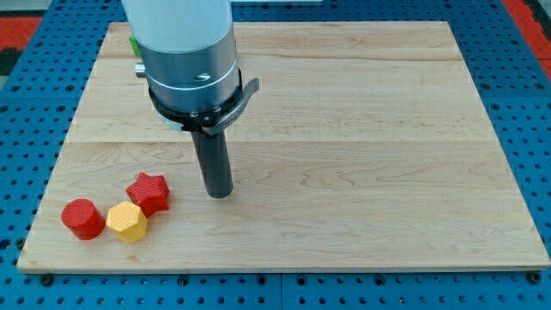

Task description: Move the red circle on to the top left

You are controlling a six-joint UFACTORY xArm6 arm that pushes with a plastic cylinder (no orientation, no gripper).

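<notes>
The red circle block (pixel 83 218) lies near the board's bottom-left corner. A yellow hexagon block (pixel 127 222) sits just right of it, and a red star block (pixel 148 192) sits up and right of the hexagon, close against it. My tip (pixel 221 194) rests on the board to the right of the red star, a short gap away, and well right of the red circle. A green block (pixel 133 46) shows only as a sliver at the view's top left, mostly hidden behind the arm.
The wooden board (pixel 362 129) lies on a blue pegboard table. The arm's wide grey body (pixel 185 52) covers the board's upper left area.
</notes>
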